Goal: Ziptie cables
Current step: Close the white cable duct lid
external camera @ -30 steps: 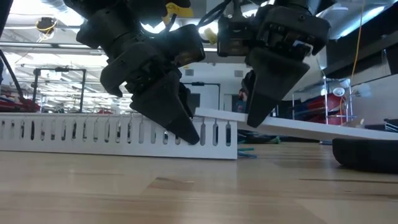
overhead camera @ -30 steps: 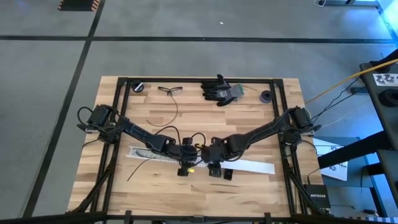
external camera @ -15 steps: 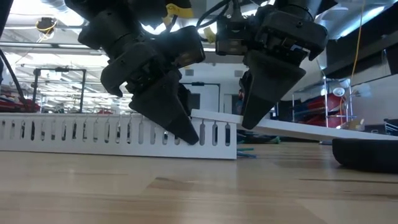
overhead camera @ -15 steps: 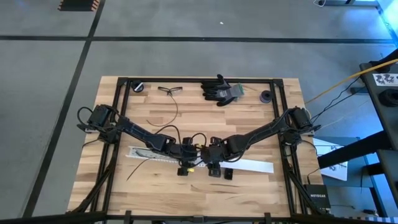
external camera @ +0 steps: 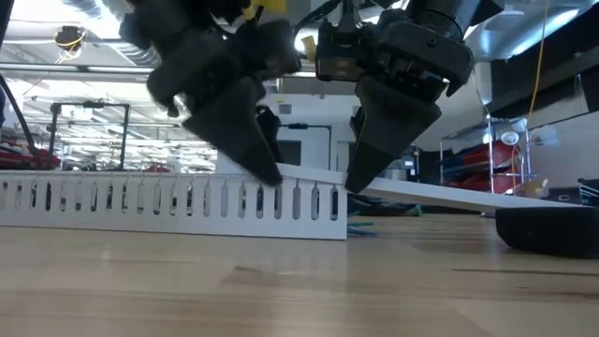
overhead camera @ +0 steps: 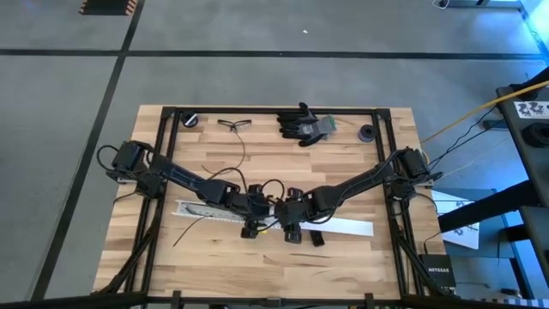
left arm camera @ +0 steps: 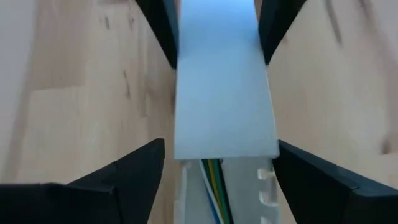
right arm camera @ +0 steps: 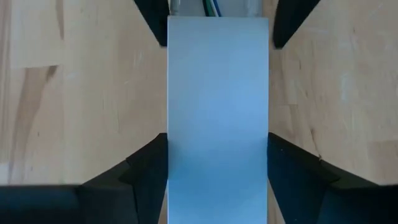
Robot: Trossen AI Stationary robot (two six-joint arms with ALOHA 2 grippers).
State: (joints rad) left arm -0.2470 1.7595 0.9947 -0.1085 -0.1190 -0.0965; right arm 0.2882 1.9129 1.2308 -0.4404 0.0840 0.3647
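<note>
At the far left of the wooden table [overhead camera: 343, 163], the left arm reaches in toward the middle. A thin black ziptie [overhead camera: 190, 230] lies on the wood near the left end of a long white tray with slots [overhead camera: 210, 211]. The cables [left arm camera: 213, 183] lie inside this tray, side by side. In the left wrist view they show as thin green, yellow and pale wires coming out from under a flat white lid [right arm camera: 217, 106].

The left gripper [overhead camera: 251, 225] sits over the tray near the middle of the table. Its fingers [left arm camera: 118, 186] are spread wide, one on each side of the tray, and they do not touch it. It holds nothing.

Just beside it is the right gripper [overhead camera: 292, 230]. Its two fingers [right arm camera: 146, 171] press against both long edges of the flat white lid, so it is pinching the lid. In the low view the lid slopes, with one end at the top of the tray and the rest running off to the right.

A small black block [overhead camera: 316, 239] lies just right of the right gripper. At the back of the table are a black round thing [overhead camera: 190, 119], a pair of glasses [overhead camera: 233, 124], a black glove [overhead camera: 302, 123] and another black round thing [overhead camera: 367, 132].
</note>
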